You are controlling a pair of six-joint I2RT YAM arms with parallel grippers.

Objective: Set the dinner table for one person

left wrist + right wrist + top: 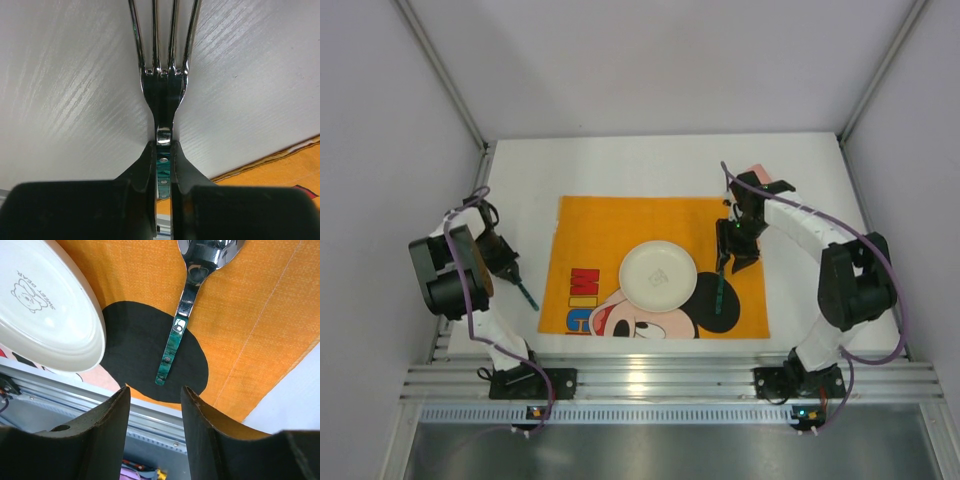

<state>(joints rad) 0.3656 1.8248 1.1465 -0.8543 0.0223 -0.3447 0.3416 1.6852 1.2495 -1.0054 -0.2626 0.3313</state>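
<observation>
- The counter (650, 165) is the white top that fills the floor of the cell in front of both arm bases. It carries everything else in view.
- An orange mat (600, 225) lies flat on the counter, nearer the front edge than the back.
- A white plate (658, 275) sits on the mat, upright and empty, midway between the mat's left and right edges and towards its front edge.
- A spoon (720, 290) lies flat on the mat just right of the plate, not touching it. Its handle points towards the arm bases and crosses a black patch of the print.
- The right tool (155, 390) hangs over the spoon's neck and bowl. Its jaws are spread and hold nothing.
- The left tool (164, 150) is pressed together on a fork (162, 75), pinching the handle just behind the neck.
- The fork's tines reach out over bare counter left of the mat. The mat's edge shows to the right in the left wrist view.
- The pictures do not show whether the fork touches the counter.
- Step in hand, as judged: placing the fork. Plate and spoon appear to be set.
- Next move, as judged: carry the fork right to the strip of mat left of the plate and align it with the spoon. Then lower it flat before the jaws part, keeping clear of the plate's rim.
</observation>
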